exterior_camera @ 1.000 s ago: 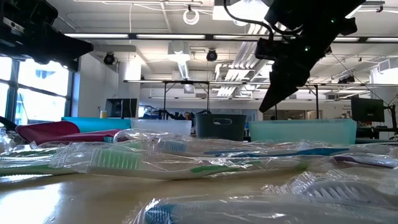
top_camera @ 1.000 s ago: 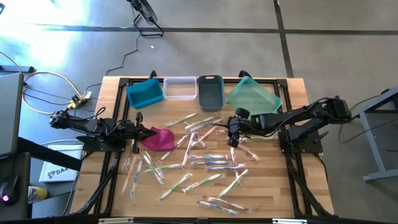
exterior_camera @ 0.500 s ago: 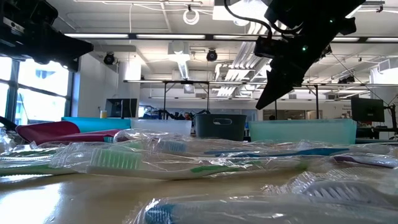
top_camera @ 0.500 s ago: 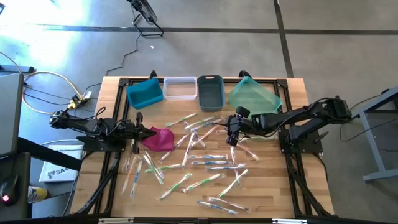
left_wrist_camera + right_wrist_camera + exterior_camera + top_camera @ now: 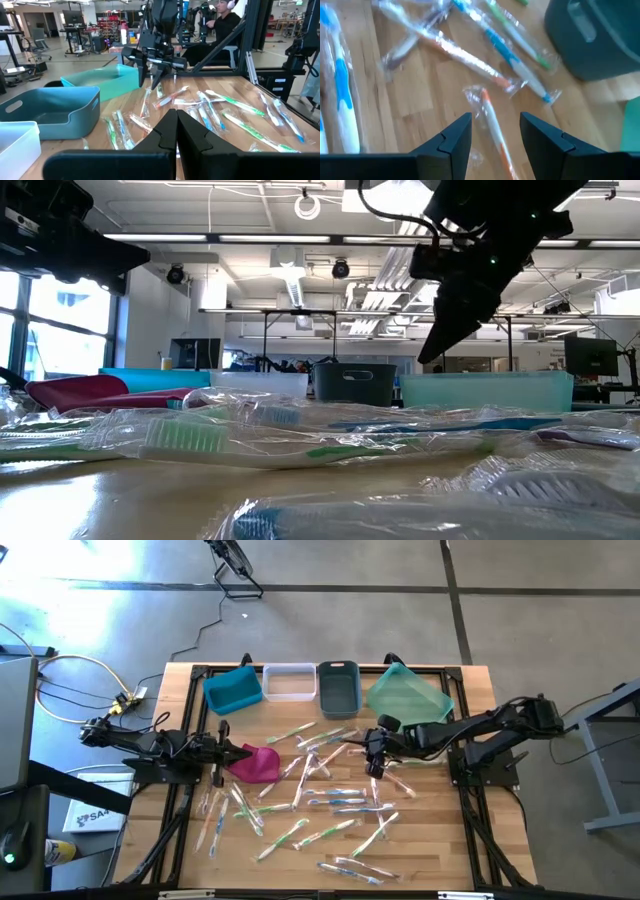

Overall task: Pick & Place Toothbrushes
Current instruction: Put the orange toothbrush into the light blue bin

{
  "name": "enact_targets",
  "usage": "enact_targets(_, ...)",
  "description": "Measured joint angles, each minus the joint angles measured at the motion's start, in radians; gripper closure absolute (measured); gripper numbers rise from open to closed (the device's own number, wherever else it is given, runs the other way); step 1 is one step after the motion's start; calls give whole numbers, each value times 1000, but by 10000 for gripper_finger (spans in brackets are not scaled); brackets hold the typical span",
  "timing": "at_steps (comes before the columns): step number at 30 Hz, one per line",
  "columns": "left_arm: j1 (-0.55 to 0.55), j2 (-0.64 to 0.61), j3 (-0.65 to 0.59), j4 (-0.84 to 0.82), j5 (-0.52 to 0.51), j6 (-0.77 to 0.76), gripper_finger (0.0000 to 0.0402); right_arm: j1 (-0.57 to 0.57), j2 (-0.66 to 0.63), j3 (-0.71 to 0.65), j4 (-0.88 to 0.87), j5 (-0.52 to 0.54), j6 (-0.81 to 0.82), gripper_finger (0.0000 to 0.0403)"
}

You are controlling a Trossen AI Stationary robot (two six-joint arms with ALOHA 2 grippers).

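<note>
The right tool [image 5: 492, 137] is hovering with fingers spread over an orange-handled toothbrush [image 5: 492, 122] — one of many toothbrushes [image 5: 300, 805] lying across the tabletop [image 5: 430, 850]. The left tool [image 5: 176, 131] is waiting pressed together near the magenta pouch [image 5: 255, 764].

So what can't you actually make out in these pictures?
- Inside of the dark grey bin: low view, its own wall hides it.
- Fine detail of the nearest toothbrush: low view, blurred wrapper.
- Orange toothbrush: right wrist view, blurred between the open right gripper fingers; contact unclear.
- Left gripper: shut, hiding the table beyond.
</note>
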Motion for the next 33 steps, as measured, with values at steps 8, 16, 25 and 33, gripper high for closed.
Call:
enact_targets(8, 0, 0, 0, -1, 0, 0, 402, -3, 93, -1, -26, 3, 0, 243)
enact_targets(16, 0, 0, 0, -1, 0, 0, 402, -47, 205, 0, 3, -3, 2, 243)
enact_targets(25, 0, 0, 0, -1, 0, 0, 402, -91, 232, 2, 13, -59, 0, 243)
enact_targets(33, 0, 0, 0, -1, 0, 0, 402, -91, 234, 2, 16, -78, -6, 268)
